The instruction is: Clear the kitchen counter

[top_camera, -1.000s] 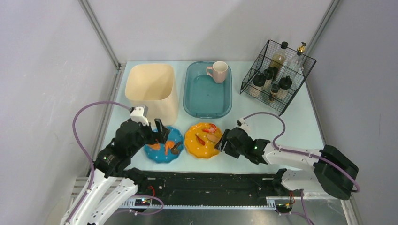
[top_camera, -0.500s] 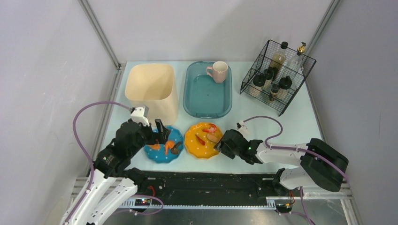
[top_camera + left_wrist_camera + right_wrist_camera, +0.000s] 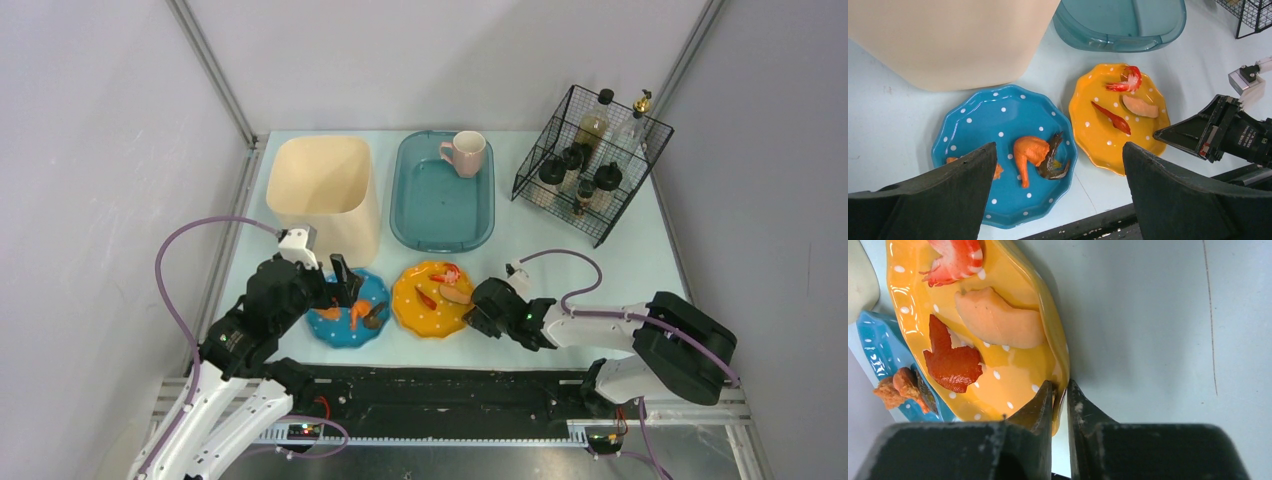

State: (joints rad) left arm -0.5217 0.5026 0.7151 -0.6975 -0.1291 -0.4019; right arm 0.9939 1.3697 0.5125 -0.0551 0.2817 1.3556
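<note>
at its wrist alone, right gripper (image 3: 1060, 392) pinches orange plate (image 3: 1013, 375).

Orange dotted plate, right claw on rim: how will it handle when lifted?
The glossy orange scalloped polka-dot plate looks rigid and glazed, so probably slippery in the right claw, which pinches only its rim. Held at one edge, it will likely tilt. Loose pale food wedge and red shrimp may slide off.
</note>
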